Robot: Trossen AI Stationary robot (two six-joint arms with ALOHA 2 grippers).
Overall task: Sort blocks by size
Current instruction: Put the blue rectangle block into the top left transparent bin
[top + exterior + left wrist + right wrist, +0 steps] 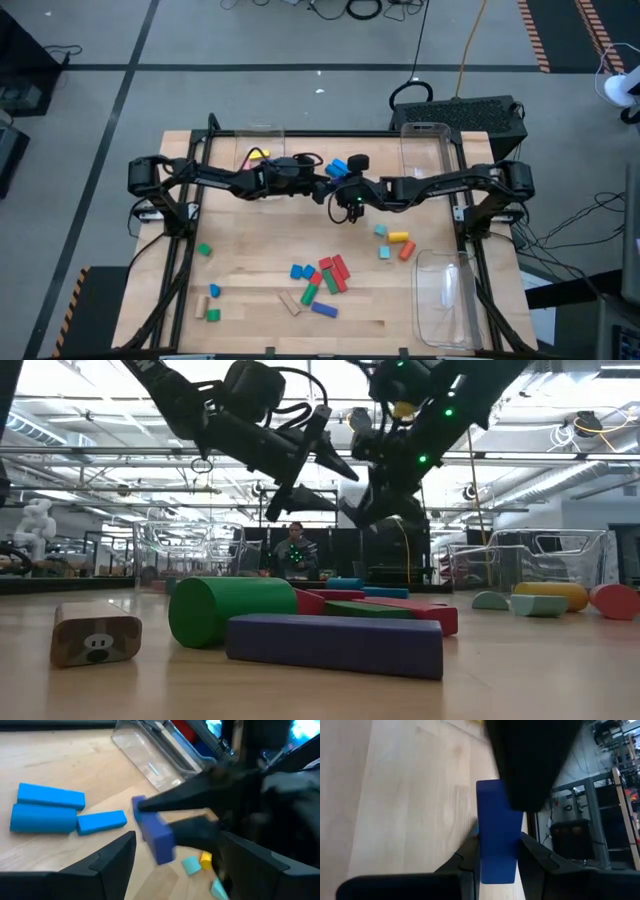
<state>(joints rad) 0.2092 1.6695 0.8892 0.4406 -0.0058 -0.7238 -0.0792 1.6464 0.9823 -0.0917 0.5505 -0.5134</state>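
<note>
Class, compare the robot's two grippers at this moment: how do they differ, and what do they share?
The left gripper has its fingers spread and holds nothing; the right gripper is clamped on a dark blue block. Seen from above, the left gripper reaches in from the left, the right gripper from the right. Both hang above the table's middle, almost meeting.

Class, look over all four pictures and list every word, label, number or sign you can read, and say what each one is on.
None: no words, numbers or brand names can be read in any view.
The small wooden block in the low view bears a printed animal face, a picture and not writing.
The clear bin in the left wrist view carries a small pale mark, too blurred to read.
</note>
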